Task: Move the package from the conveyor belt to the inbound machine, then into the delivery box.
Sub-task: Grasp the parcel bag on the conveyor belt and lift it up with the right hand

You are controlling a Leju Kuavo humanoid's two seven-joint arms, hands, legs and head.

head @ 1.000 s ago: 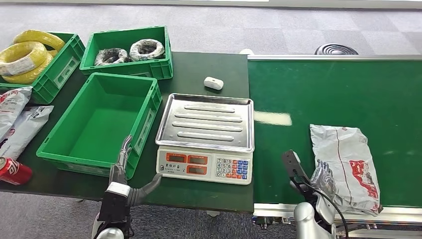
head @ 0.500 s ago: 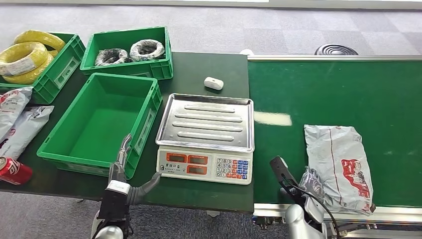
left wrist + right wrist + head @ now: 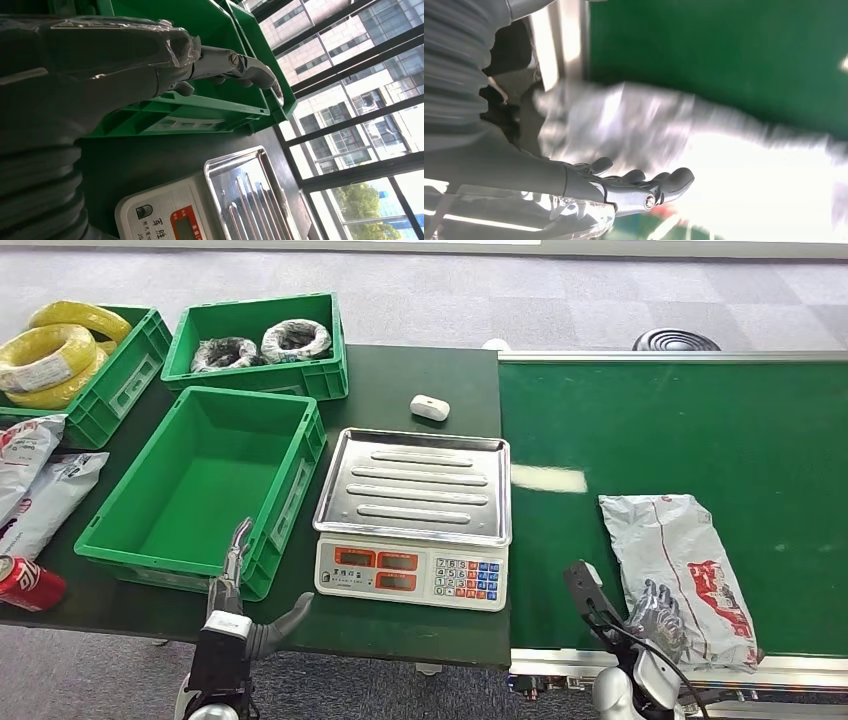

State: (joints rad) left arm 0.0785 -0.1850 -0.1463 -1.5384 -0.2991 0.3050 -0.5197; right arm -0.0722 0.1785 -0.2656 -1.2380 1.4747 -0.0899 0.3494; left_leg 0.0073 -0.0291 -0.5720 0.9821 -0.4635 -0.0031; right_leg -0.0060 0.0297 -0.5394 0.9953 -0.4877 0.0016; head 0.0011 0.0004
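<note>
1. Package (image 3: 682, 570) lies flat on the green belt (image 3: 700, 430), near its front edge.
2. Right hand (image 3: 655, 612), fingers spread, holding nothing, moves quickly at the package's near-left edge.
3. Left hand (image 3: 240, 590) open, empty, beside the empty green bin (image 3: 205, 485) and the scale (image 3: 415, 515).

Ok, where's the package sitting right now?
In the head view the package lies flat on the green conveyor belt, near its front edge, right of the scale, with the right hand at its near corner.

Head view bright, sharp; right wrist blurred, overexposed.
</note>
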